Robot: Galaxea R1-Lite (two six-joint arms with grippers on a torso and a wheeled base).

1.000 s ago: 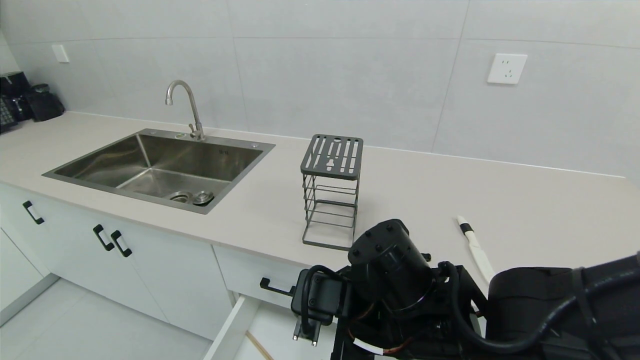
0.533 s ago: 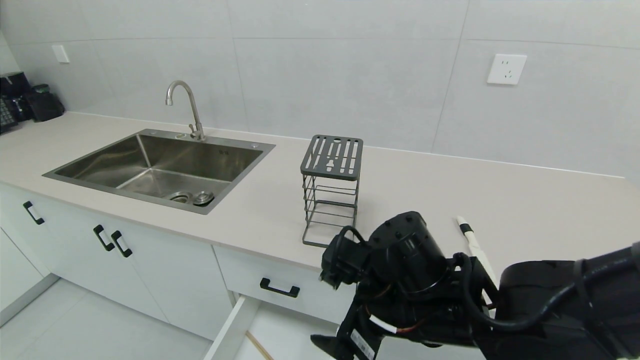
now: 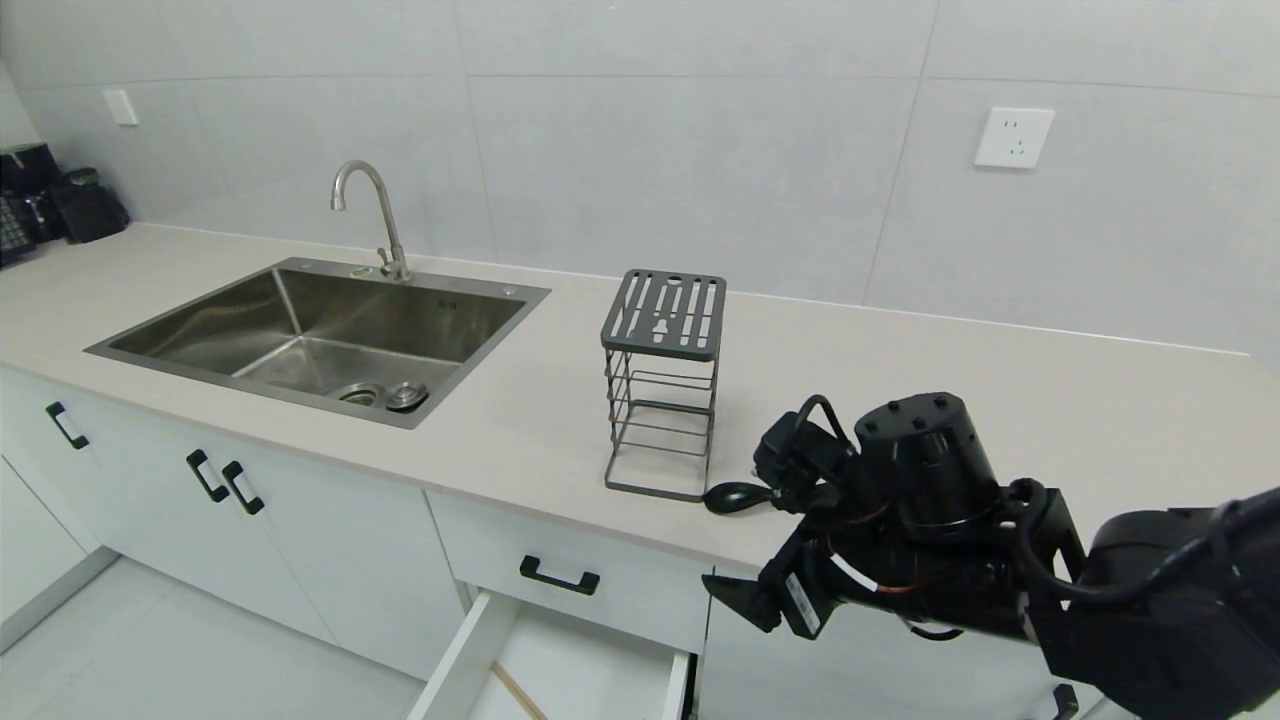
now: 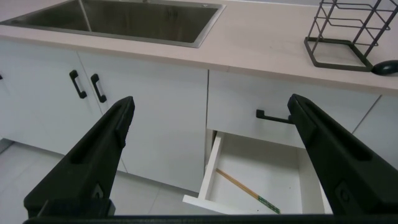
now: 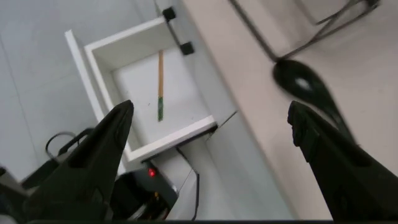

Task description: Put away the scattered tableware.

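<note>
Black spoon lies on the beige counter at lower centre of the head view, just beside the base of the dark wire rack, bowl end toward the rack. A second ago the right arm covered that spot. It has since swung up and rightward from bottom centre, off the open drawer, and now sits lower right, level with the counter edge. The white utensil that showed right of the arm earlier is now hidden behind it. Sink, faucet and rack are unchanged.

Right gripper has its fingers spread wide with nothing between them. It looks down on the counter edge, the spoon and the drawer. Left gripper is also spread wide and holds nothing, out in front of the white cabinets and facing the drawer. A wooden chopstick with a green tip lies on the drawer floor.

Hard to make out:
- The spoon's handle runs behind the right arm's wrist in the head view, so its end is hidden. Cannot tell whether it touches a finger.
- The left wrist view cuts off the spoon and the upper part of the rack at the frame edge.
- The head view's bottom edge cuts off the drawer.
</note>
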